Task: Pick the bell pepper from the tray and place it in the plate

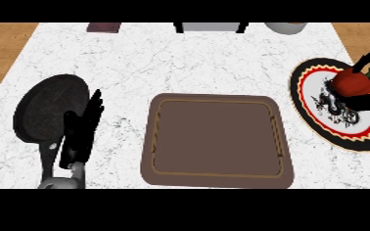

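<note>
While the brown tray point(217, 142) sits bare at the near edge of the white marble counter point(188, 63), about midway along it, the left hand point(81, 132) rests at the counter's near left corner, fingers straight and pointing away, grasping nothing. It lies over the right rim of a dark round pan-like disc point(47, 107) that fills that corner.

Further along, at the counter's right edge, lies the plate point(311, 103), patterned with a black rim, a red and yellow zigzag band and a white centre with black markings. The red bell pepper point(352, 83) is over the plate's white middle, toward its far right side, well apart from the tray. The right hand point(358, 71) shows only as black fingers curling round the pepper from the right edge of the view, so it is grasping the pepper. Whether the pepper already touches the plate I cannot tell.

At the counter's far edge stand a dark reddish object point(104, 27) toward the left corner, a grey box-like object point(211, 27) with black sides near the middle, and a pale rounded vessel point(288, 27) toward the right.
</note>
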`<action>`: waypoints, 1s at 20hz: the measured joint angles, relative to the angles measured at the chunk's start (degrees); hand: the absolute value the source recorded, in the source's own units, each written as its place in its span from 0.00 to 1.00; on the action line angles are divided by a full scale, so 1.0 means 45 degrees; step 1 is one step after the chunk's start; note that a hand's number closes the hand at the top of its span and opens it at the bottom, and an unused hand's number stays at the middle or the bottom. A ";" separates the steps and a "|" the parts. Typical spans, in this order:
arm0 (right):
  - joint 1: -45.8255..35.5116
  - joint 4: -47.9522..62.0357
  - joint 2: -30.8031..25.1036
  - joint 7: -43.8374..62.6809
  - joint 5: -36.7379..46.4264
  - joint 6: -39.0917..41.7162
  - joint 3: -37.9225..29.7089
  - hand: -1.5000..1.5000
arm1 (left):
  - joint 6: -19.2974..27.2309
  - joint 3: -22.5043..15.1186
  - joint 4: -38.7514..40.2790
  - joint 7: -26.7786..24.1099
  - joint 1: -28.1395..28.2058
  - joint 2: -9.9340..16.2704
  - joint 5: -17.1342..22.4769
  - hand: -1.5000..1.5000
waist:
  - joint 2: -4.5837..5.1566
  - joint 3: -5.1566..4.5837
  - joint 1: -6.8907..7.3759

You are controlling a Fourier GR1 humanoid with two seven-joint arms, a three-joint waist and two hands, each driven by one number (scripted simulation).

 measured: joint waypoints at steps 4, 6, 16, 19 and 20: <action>-0.0675 0.2255 -0.0339 -0.0824 0.0470 -0.0560 -0.0068 1.00 | -0.0209 0.0080 -0.0179 -0.0025 0.0170 0.0025 0.0009 0.50 | 0.0011 0.0005 0.0035; -0.1157 0.3535 -0.0636 -0.1148 0.0699 -0.0498 -0.0023 1.00 | -0.0230 0.0066 -0.0310 0.0099 0.0132 0.0021 -0.0038 0.50 | 0.0025 0.0005 0.0081; -0.2812 0.8658 -0.1372 -0.2381 0.1803 0.0930 0.0814 0.00 | -0.0372 0.0149 0.0085 -0.0090 -0.0229 -0.0112 -0.0106 0.50 | 0.0116 0.0023 0.0281; -0.3346 0.9852 -0.1667 -0.3286 0.1994 0.1335 0.0927 0.00 | -0.0478 0.0252 0.0190 -0.0167 -0.0187 -0.0096 -0.0045 0.50 | 0.0112 0.0025 0.0274; -0.3513 1.0201 -0.1788 -0.3695 0.2001 0.1448 0.0910 0.00 | -0.0484 0.0227 0.0065 -0.0135 -0.0114 -0.0106 -0.0054 0.50 | 0.0114 0.0029 0.0289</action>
